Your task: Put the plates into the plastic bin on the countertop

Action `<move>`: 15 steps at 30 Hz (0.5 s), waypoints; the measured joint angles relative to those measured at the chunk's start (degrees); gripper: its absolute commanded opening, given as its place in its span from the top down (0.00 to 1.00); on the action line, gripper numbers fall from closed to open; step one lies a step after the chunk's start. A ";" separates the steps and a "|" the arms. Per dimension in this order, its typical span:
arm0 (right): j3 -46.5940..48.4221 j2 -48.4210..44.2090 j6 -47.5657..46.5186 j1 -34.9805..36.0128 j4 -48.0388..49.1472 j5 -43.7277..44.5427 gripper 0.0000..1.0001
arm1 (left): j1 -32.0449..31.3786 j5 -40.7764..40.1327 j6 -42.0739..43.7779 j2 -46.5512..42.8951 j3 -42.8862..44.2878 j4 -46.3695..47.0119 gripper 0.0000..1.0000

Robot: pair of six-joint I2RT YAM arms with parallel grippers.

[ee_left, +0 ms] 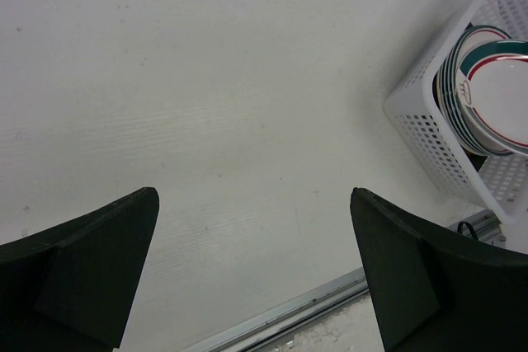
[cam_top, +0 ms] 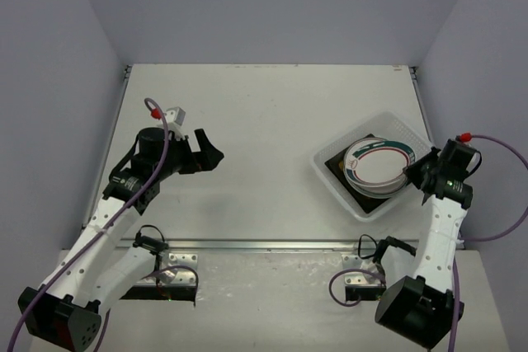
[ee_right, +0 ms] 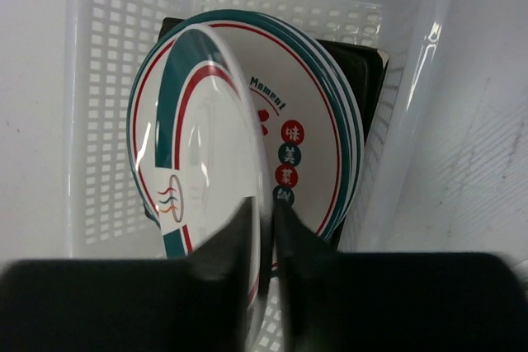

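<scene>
- At the right side of the countertop (cam_top: 272, 113), inside the plastic bin (cam_top: 394, 127), the plates (cam_top: 375, 166) are found stacked: round white ones with teal and red rims over a dark square plate (ee_right: 367, 72).
- The top plate (ee_right: 206, 146) is pinched at its near rim by the right gripper (ee_right: 266, 208). The jaws are drawn narrow, one finger on each face.
- This plate is held tilted above the stack. Whether its far edge rests on the plate below cannot be told.
- The left gripper (ee_left: 254, 195) is held over bare countertop, well apart from the bin, with the jaws spread wide and nothing between them.
- Handling, as judged: glazed ceramic is stiff, weighty for a rim pinch, slick and easily chipped. The rim is the only hold a flat plate offers, so pivoting in the pads is to be expected.
- No plate is seen outside the bin, so a gentle release is judged the step in hand.
</scene>
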 measured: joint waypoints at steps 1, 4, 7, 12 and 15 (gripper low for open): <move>-0.38 0.01 -0.09 0.00 -0.16 -0.12 0.35 | -0.04 0.21 0.33 0.18 0.00 0.00 0.00; -0.47 0.02 -0.69 -0.04 0.04 0.01 0.19 | -0.21 0.67 0.90 0.47 0.00 -0.01 0.00; -0.47 -0.08 -1.33 -0.04 0.03 0.54 0.14 | -0.26 1.10 1.13 0.48 0.00 -0.02 0.00; 1.60 0.71 -2.85 1.10 -2.23 3.59 0.07 | -0.26 1.39 1.19 0.81 0.00 0.01 0.00; 4.72 3.96 -4.32 3.79 -2.89 5.73 0.06 | -0.26 0.95 1.15 1.77 0.00 0.03 0.00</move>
